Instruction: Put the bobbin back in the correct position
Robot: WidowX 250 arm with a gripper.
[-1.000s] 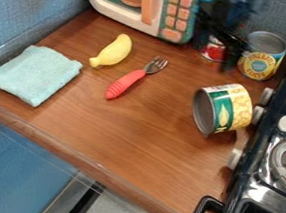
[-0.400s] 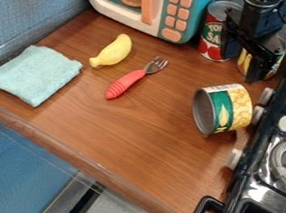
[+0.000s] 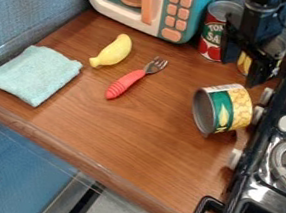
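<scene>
Wood counter (image 3: 148,134): gripper (image 3: 240,71), fingers apart, shifted from microwave (image 3: 180,14) twd stove (image 3: 255,188); tipped can (image 3: 230,110) unmoved, righting it prob. still TBD.

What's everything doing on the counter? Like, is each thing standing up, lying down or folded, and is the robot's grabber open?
Green-and-yellow can: tipped over on its side
Red can: standing up
Can behind the gripper: standing up, partly hidden
Banana: lying down
Fork: lying down
Cloth: folded, lying flat
Gripper: open
</scene>
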